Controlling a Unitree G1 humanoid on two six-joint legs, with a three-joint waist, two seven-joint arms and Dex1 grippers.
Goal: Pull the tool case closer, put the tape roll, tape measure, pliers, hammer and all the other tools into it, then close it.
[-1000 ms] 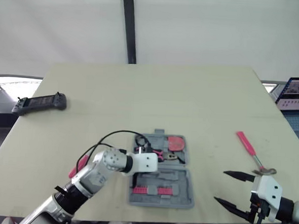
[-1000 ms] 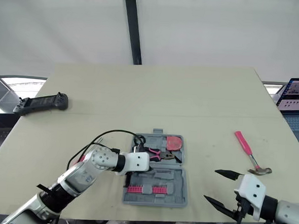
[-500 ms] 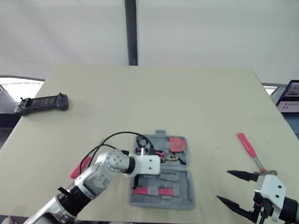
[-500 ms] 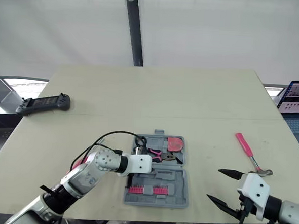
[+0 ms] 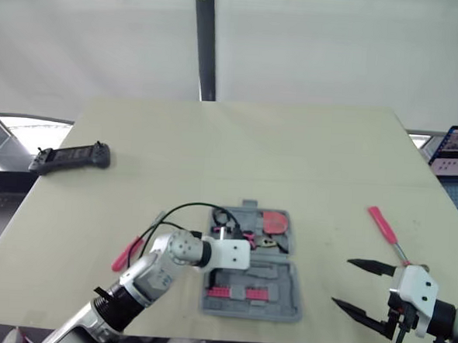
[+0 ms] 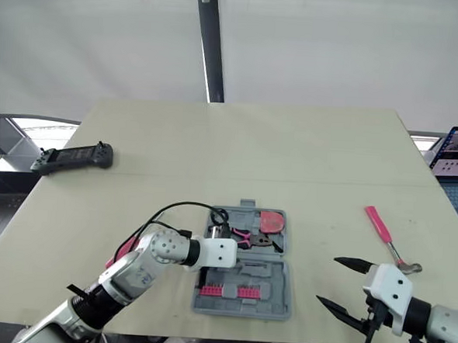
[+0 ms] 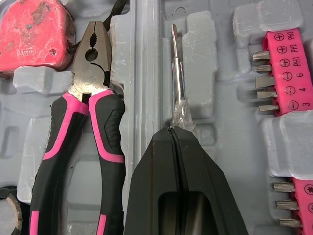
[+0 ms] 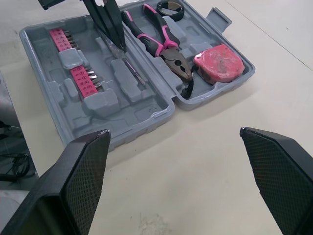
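While the left gripper (image 7: 172,129) is pinching shut on a slim screwdriver shaft (image 7: 177,73) inside the tool case (image 5: 284,288), the right gripper (image 5: 342,282) is hanging wide open. The hammer (image 5: 386,232) is lying at the case's three o'clock, likely rigid and head-heavy, so gripping the pink handle near the head seems best.

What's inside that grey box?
Grey plastic tool case: red tape measure, pink-handled pliers, pink bit strips, black tape roll. The left gripper hides one end of a thin metal shaft.

tool case (image 8: 137,107) grey, open flat | pliers (image 7: 90,58), red tape measure (image 7: 34,34) inside | screwdriver shaft (image 7: 177,73) in other half | pink-handled hammer (image 6: 380,226) apart
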